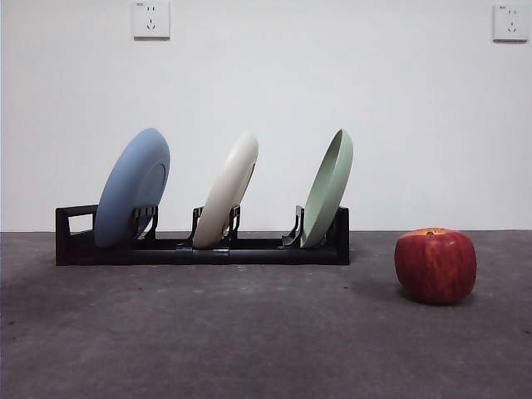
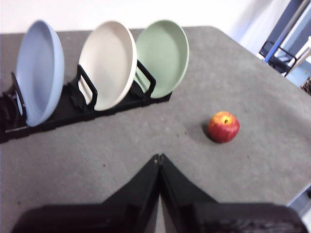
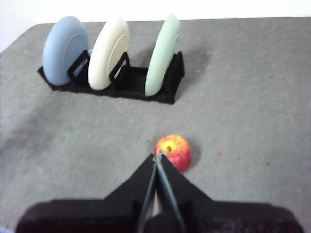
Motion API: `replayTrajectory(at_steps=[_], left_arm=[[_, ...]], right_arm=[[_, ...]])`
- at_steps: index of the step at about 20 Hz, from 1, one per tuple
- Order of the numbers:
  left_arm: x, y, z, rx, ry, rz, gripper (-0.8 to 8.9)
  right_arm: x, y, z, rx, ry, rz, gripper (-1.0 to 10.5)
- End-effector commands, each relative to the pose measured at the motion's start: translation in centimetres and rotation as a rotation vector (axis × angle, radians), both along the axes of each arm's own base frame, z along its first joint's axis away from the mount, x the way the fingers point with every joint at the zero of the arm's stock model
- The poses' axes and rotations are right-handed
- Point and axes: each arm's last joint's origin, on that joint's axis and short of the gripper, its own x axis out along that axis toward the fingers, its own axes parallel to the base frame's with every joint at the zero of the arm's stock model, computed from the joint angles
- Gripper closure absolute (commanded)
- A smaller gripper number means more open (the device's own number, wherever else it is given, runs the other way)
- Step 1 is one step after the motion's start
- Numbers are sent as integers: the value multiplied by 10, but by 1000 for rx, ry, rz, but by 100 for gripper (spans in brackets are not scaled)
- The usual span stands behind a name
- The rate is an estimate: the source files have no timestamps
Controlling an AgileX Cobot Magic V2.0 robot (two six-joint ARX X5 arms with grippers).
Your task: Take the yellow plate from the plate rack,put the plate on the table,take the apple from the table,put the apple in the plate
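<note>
The cream yellow plate [image 1: 228,193] stands tilted in the middle slot of the black plate rack [image 1: 199,247], between a blue plate [image 1: 133,187] and a pale green plate [image 1: 327,188]. The red apple [image 1: 435,264] sits on the grey table [image 1: 249,332] to the right of the rack. My left gripper [image 2: 159,158] is shut and empty, above the table short of the rack [image 2: 73,104], with the yellow plate [image 2: 108,63] and apple [image 2: 224,127] ahead. My right gripper [image 3: 157,154] is shut and empty, its tips high above the table. The yellow plate [image 3: 109,52] stands beyond.
Two wall sockets [image 1: 151,18] sit on the white wall behind. The table's edge and some furniture [image 2: 286,43] show in the left wrist view. Neither arm shows in the front view.
</note>
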Motion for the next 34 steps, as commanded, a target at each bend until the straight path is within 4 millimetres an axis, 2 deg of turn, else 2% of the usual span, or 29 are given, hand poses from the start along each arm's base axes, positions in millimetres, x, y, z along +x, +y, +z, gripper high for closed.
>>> replayTrajectory(at_steps=[1, 3, 4, 5, 6, 7, 8, 13, 18, 21, 26, 29, 34], left_arm=[[-1, -1, 0, 13, -11, -35, 817], [0, -2, 0, 4, -7, -56, 809], [1, -3, 0, -3, -3, -72, 753], [1, -3, 0, -9, 0, -84, 646], [2, -3, 1, -13, 5, -93, 477], [3, -4, 2, -20, 7, -106, 353], [4, -4, 4, -27, 9, -122, 275], [12, -8, 25, -32, -12, -159, 269], [33, -18, 38, -14, -2, -228, 269], [60, -30, 38, -15, -12, -272, 269], [112, -58, 28, -19, -41, -341, 272], [159, -83, 15, -12, -60, -357, 279], [237, -124, -7, 104, -39, -337, 279]], right_arm=[[-1, 1, 1, 4, 0, 29, 945], [-1, 1, 1, 9, -1, 36, 939], [-1, 1, 1, 14, -2, 45, 883], [-1, 2, 1, 26, -2, 64, 780], [-2, 3, 1, 43, -3, 93, 631], [-2, 3, 1, 53, -3, 109, 523], [-2, 3, 1, 58, -3, 118, 451], [-3, 4, 1, 73, -1, 137, 438], [2, 4, 1, 81, 17, 144, 438], [7, 4, -1, 84, 47, 143, 438], [14, 4, -3, 88, 85, 142, 439], [19, 4, -5, 90, 104, 141, 439], [26, 3, -6, 93, 129, 140, 440]])
